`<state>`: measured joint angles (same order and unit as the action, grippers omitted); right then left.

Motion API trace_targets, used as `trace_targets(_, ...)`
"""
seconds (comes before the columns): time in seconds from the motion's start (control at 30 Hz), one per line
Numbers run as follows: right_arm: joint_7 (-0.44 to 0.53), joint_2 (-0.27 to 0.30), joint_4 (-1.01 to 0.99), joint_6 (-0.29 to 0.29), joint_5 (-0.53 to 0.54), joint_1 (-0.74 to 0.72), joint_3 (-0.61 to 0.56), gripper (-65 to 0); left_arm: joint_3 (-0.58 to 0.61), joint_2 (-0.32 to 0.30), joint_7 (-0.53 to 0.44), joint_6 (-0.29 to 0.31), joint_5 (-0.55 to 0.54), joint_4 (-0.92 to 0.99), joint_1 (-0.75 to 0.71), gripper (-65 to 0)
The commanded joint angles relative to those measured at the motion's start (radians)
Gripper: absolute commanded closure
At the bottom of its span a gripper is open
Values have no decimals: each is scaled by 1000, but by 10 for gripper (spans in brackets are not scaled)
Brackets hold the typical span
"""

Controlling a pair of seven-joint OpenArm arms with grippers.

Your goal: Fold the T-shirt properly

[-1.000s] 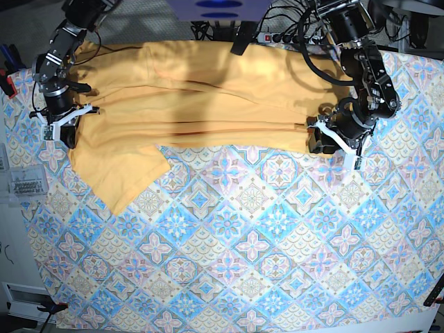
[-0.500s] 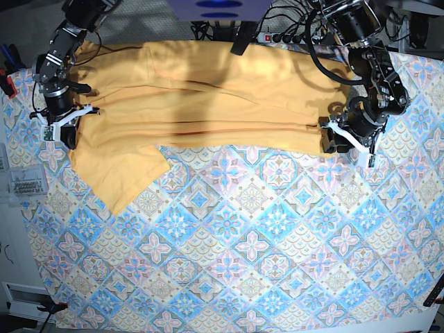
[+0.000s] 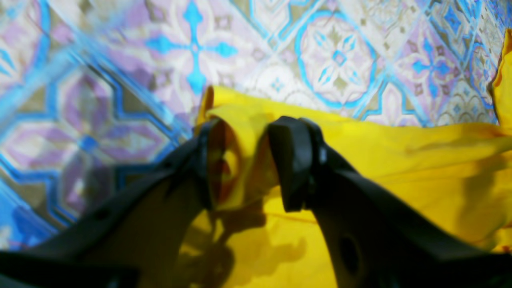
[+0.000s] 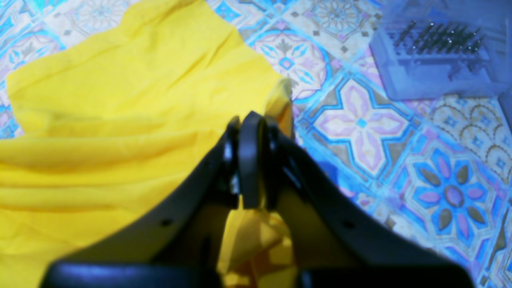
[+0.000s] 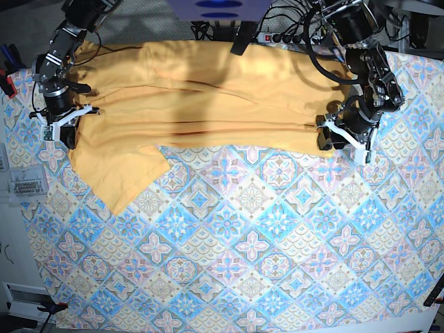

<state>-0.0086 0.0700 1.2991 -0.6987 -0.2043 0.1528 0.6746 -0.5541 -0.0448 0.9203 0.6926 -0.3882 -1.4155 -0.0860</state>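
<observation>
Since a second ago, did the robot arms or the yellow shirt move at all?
The left gripper drifted a bit outward and back along the T-shirt edge, ending at about the same height, with a fold of fabric between its fingers. The right gripper stayed shut on the shirt's other end. The shirt and the patterned cloth kept their places.

1. Legible text, labels, brands, numbers, signs: none were readable in any view.
2. T-shirt (image 5: 201,90): plain yellow-orange fabric, no print or tag lettering was visible.
3. Tile-patterned cloth (image 5: 243,250): carried ornamental blue and pink motifs only, no characters.
4. Clear plastic box (image 4: 440,56): held small dark parts; no label could be made out, the view being blurred.
5. Arms and end effectors: black housings showed no markings that could be read.
</observation>
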Motion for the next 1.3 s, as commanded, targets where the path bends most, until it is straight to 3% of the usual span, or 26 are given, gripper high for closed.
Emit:
trace_targets(0.0, 28, 15, 15, 1, 19, -6, 1, 0, -2, -11, -16, 6, -18, -12, 7, -227)
trace_targets(0.23, 28, 15, 17, 1, 19, -6, 7, 0, -2, -11, -16, 6, -27, -12, 7, -210)
trace_targets(0.3, 28, 15, 17, 1, 19, -6, 7, 0, -1, -11, -16, 6, -27, -12, 7, -146)
trace_targets(0.4, 28, 15, 17, 1, 19, -6, 6, 0, 1, -11, -7, 6, -27, -12, 7, 0)
trace_targets(0.6, 28, 15, 18, 1, 19, -6, 7, 0, 1, -11, -7, 6, -31, -69, -31, 0)
trace_targets(0.83, 28, 15, 21, 1, 19, -3, 6, 0, 2, -11, -5, 6, -119, -210, -125, 0)
trace_targets(1.27, 35, 15, 98, 1, 24, 63, 52, 0, -1, -13, 29, 6, -120, -351, -240, 0)
